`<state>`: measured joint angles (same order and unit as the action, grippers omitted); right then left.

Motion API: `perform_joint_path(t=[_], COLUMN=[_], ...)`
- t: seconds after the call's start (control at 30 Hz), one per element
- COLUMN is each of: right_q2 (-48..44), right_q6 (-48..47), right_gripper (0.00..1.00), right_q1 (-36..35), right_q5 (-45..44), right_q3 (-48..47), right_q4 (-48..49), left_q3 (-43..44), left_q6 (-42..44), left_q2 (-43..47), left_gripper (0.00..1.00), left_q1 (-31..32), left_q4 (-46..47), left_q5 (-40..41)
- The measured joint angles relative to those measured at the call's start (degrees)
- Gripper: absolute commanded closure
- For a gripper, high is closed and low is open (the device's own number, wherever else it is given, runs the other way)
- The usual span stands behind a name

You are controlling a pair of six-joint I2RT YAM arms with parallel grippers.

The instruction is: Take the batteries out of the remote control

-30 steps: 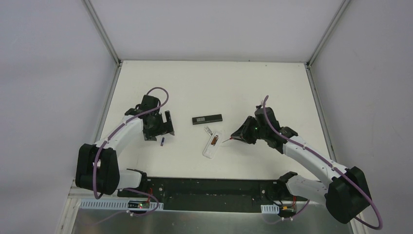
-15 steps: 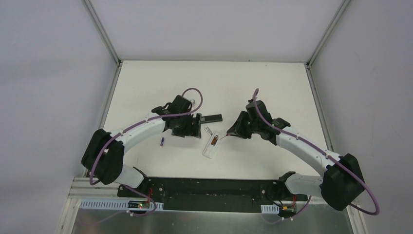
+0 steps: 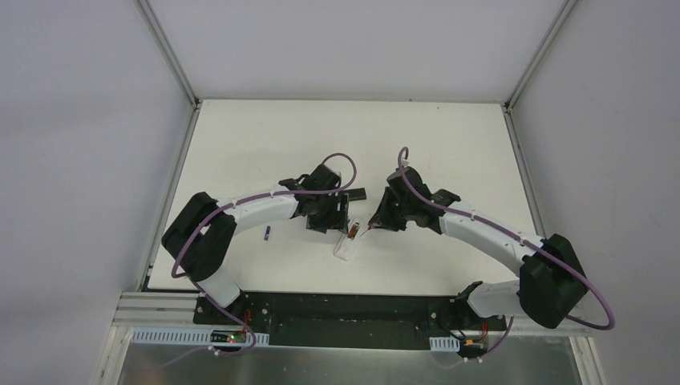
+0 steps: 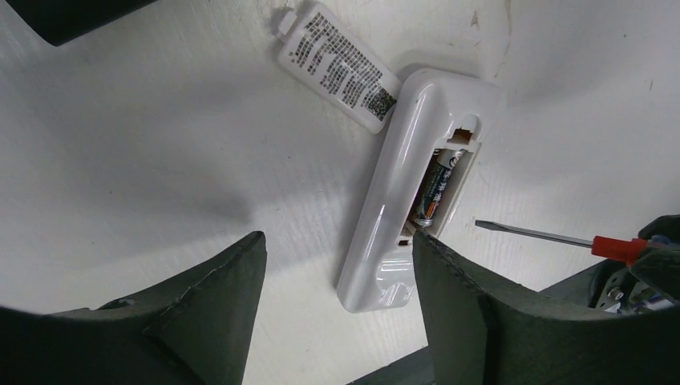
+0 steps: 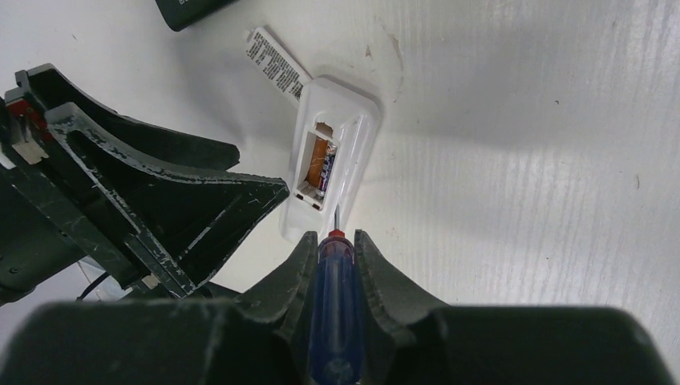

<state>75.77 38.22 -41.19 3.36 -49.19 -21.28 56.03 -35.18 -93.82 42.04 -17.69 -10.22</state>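
Note:
The white remote control lies back up with its compartment open; one dark and orange battery lies inside, also shown in the right wrist view. A blue battery lies loose on the table to the left. My left gripper is open and empty, its jaws both to the left of the remote, by its compartment. My right gripper is shut on the blue-handled screwdriver. The screwdriver's tip rests just short of the remote's compartment end.
The remote's white labelled cover lies loose against the remote's far end. A black remote lies just beyond, partly hidden by my left arm. The two grippers are close together at the white remote.
My left arm has swung right, from beside the loose blue battery to beside the white remote. My right gripper has moved left with the screwdriver, closer to the remote.

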Motion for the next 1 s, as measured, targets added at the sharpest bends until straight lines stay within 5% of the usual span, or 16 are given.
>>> perform_joint_path(t=[1.0], right_q2=[7.04], right_q6=[0.07], right_gripper=[1.0], right_q1=[-2.71], right_q5=[-5.57], right_q3=[-5.4], right_q4=[-0.44], left_q3=[-4.63], left_q6=[-3.89], left_q2=[1.18], left_gripper=[0.45], left_q1=[1.53], left_q4=[5.46], left_q5=[0.22])
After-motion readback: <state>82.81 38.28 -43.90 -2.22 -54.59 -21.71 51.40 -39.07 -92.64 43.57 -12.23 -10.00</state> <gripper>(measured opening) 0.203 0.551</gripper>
